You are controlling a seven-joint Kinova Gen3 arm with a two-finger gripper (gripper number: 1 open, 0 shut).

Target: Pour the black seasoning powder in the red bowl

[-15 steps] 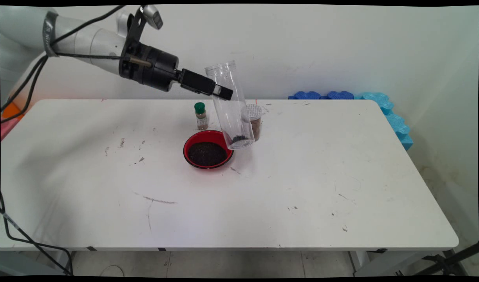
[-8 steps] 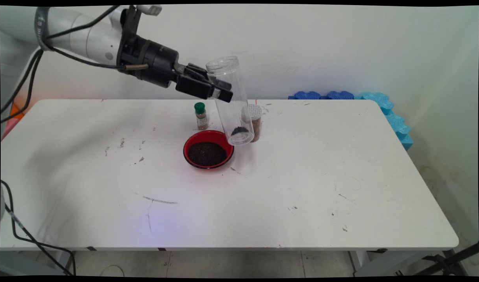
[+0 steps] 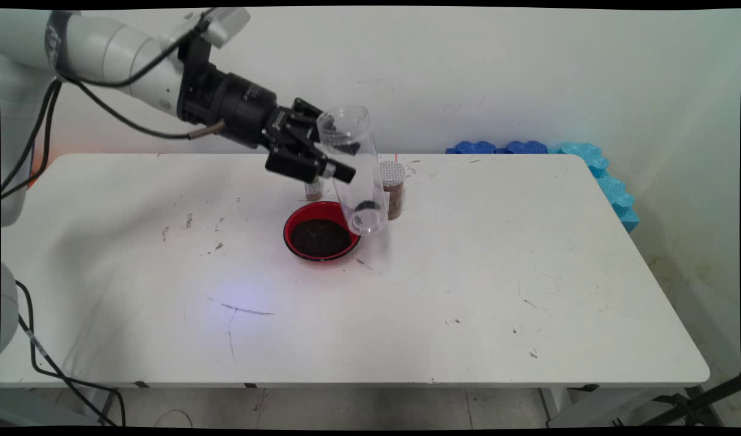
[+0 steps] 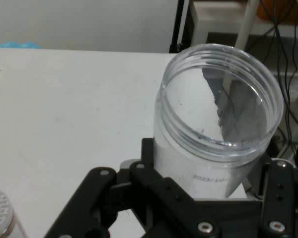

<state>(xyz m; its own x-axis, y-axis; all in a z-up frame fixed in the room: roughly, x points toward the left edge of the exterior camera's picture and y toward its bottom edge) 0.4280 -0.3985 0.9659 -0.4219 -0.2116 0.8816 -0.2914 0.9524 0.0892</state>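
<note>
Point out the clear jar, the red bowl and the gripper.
Clear jar (image 3: 355, 169), main view, on its side wall.
Red bowl (image 3: 292, 219), main view, on its left rim.
Gripper (image 3: 331, 158), main view, between its fingertips at the jar.

Clear see-through jar (image 3: 355, 169) with a little black stuff at the bottom, pinched in a black gripper (image 3: 331, 158). Red bowl (image 3: 322, 231) full of dark, nearly black grains. White, scuffed table (image 3: 467, 290). Brownish spice jar (image 3: 394, 189), pale dotted lid, probably white. Blue foam (image 3: 546, 148) behind.
</note>
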